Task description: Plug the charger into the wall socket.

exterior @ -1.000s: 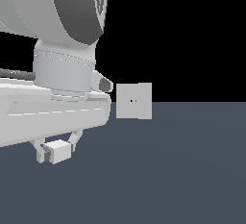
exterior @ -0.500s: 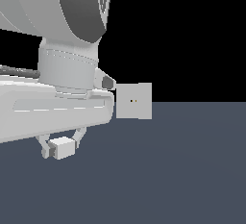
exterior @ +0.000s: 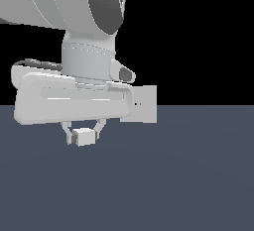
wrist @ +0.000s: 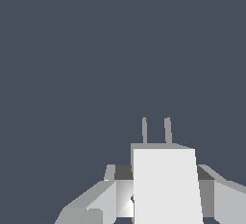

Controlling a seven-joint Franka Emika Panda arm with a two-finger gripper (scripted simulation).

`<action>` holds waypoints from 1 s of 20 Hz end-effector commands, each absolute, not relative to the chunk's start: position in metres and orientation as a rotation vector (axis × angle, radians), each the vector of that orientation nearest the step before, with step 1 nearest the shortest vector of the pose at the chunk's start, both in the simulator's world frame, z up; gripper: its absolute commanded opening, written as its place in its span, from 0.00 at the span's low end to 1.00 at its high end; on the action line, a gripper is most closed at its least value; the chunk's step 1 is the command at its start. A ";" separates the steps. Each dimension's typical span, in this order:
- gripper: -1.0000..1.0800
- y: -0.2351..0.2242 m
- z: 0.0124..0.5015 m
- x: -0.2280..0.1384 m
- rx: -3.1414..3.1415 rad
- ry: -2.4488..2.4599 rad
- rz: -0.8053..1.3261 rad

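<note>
The charger (exterior: pixel 85 136) is a small off-white block held clear of the dark floor, with my gripper (exterior: pixel 82 135) shut on it under the big white arm. In the wrist view the charger (wrist: pixel 166 187) fills the space between my fingers (wrist: pixel 103 196), and its two thin prongs (wrist: pixel 156 130) point away over bare floor. The wall socket (exterior: pixel 145 104) is an upright off-white square panel with two tiny orange holes, standing farther back toward the exterior view's right. The arm's hand covers its near edge. The socket does not show in the wrist view.
A flat dark grey floor (exterior: pixel 188 175) spreads under everything, with black background above it. The large white arm body (exterior: pixel 69 96) blocks much of the exterior view's left.
The arm and the held charger have shifted toward the exterior view's right and slightly up, closer to the socket panel. The grip on the charger is unchanged.
</note>
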State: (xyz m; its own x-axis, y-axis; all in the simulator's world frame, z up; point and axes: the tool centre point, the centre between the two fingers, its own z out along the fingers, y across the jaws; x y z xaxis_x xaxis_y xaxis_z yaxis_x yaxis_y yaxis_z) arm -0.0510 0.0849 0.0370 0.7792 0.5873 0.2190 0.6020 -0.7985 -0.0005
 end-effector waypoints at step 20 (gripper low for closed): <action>0.00 -0.013 0.094 -0.021 -3.120 -0.006 -0.347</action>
